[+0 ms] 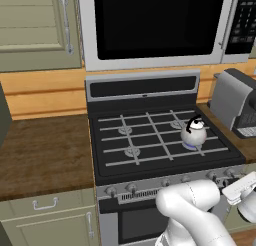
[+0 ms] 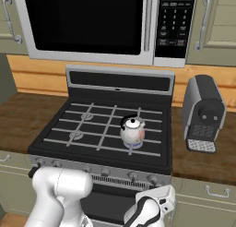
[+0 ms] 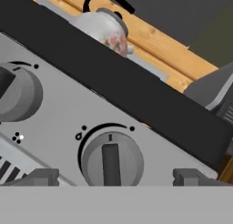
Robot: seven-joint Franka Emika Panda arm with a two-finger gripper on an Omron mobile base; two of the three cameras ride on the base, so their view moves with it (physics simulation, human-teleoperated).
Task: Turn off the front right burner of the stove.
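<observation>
The black gas stove with pale grey grid grates stands between two brown wooden counters; its silver front strip carries a row of small round grey knobs. The front right burner lies at the near right of the cooktop, and a faint blue-violet glow shows at its edge; a small white round kettle with a flower pattern and a black handle sits directly on it and covers the cap. The three other grey burner caps are bare.

Above the stove hangs a large silver microwave with a black window; on the right counter, near the stove, stands a dark grey coffee machine.

The two-finger gripper is low in front of the knob strip at the right end; in the hand view its two dark fingertips stand wide apart, holding nothing, on both sides of one round grey knob, just before it; I cannot tell if they touch it. A second knob is to its left; the kettle shows beyond the black stove edge.
</observation>
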